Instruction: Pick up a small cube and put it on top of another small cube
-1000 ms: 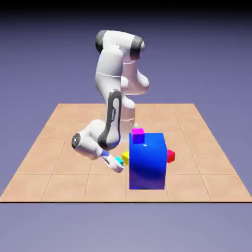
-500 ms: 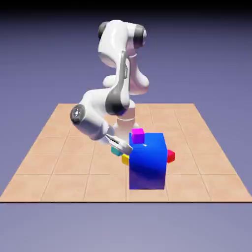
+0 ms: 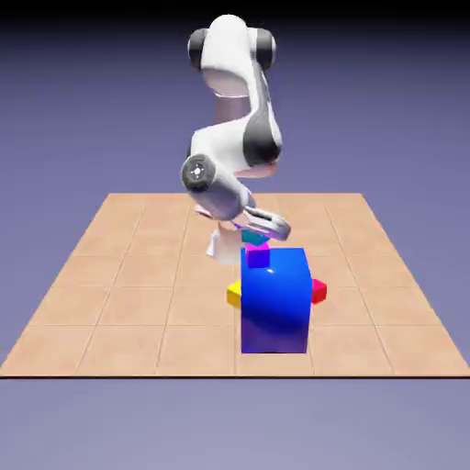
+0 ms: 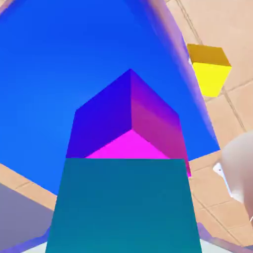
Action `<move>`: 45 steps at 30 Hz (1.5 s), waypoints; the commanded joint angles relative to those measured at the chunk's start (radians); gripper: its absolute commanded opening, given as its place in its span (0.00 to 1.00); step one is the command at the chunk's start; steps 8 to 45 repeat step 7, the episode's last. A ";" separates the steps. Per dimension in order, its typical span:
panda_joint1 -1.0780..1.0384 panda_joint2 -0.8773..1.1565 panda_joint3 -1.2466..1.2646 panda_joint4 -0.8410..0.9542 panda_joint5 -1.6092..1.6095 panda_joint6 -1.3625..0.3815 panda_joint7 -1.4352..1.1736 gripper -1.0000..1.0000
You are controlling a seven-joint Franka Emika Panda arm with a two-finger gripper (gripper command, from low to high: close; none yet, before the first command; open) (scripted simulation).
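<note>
"While the arm (image 3: 262, 133) reaches over the blue block (image 3: 275, 312), where's the cyan cube (image 3: 255, 237)?"

"Under the claw (image 4: 123, 242), just above the magenta cube (image 3: 258, 258). From the hand, it fills the space between the fingertips (image 4: 220, 245)."

"Pinched, then?"

"I can't tell. There's a fingertip on either side of it, but I can't make out whether they press on it or stand slightly apart."

"Is it resting on the magenta one?"

"Can't say that either. The cyan cube hides part of the magenta top, and where they'd meet is out of sight. They're turned differently, too: a magenta corner points away from the cyan cube's straight edge."

"And the magenta sits on the blue block?"

"Yes, on its top. The yellow cube (image 3: 235, 294) shows beside the block at the exterior view's left, the red one (image 3: 318, 292) at its right."
</note>
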State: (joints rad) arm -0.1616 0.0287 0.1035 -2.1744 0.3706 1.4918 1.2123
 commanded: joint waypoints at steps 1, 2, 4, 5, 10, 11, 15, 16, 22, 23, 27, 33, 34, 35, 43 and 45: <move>-0.006 0.000 0.000 0.000 0.000 0.000 0.000 1.00; -0.010 0.006 -0.004 0.036 -0.004 -0.030 0.005 1.00; -0.018 0.019 -0.011 0.109 -0.011 -0.091 0.014 1.00; -0.022 0.025 -0.015 0.145 -0.015 -0.121 0.019 1.00; -0.027 0.032 -0.020 0.188 -0.020 -0.158 0.024 1.00; -0.027 0.032 -0.020 0.188 -0.020 -0.158 0.024 1.00; -0.027 0.032 -0.020 0.188 -0.020 -0.158 0.024 1.00; -0.027 0.032 -0.020 0.188 -0.020 -0.158 0.024 1.00; -0.027 0.032 -0.020 0.188 -0.020 -0.158 0.024 1.00; -0.027 0.032 -0.020 0.188 -0.020 -0.158 0.024 1.00; -0.027 0.032 -0.020 0.188 -0.020 -0.158 0.024 1.00; -0.027 0.032 -0.020 0.188 -0.020 -0.158 0.024 1.00; -0.027 0.032 -0.020 0.188 -0.020 -0.158 0.024 1.00; -0.027 0.032 -0.020 0.188 -0.020 -0.158 0.024 1.00; -0.027 0.032 -0.020 0.188 -0.020 -0.158 0.024 1.00; -0.027 0.032 -0.020 0.188 -0.020 -0.158 0.024 1.00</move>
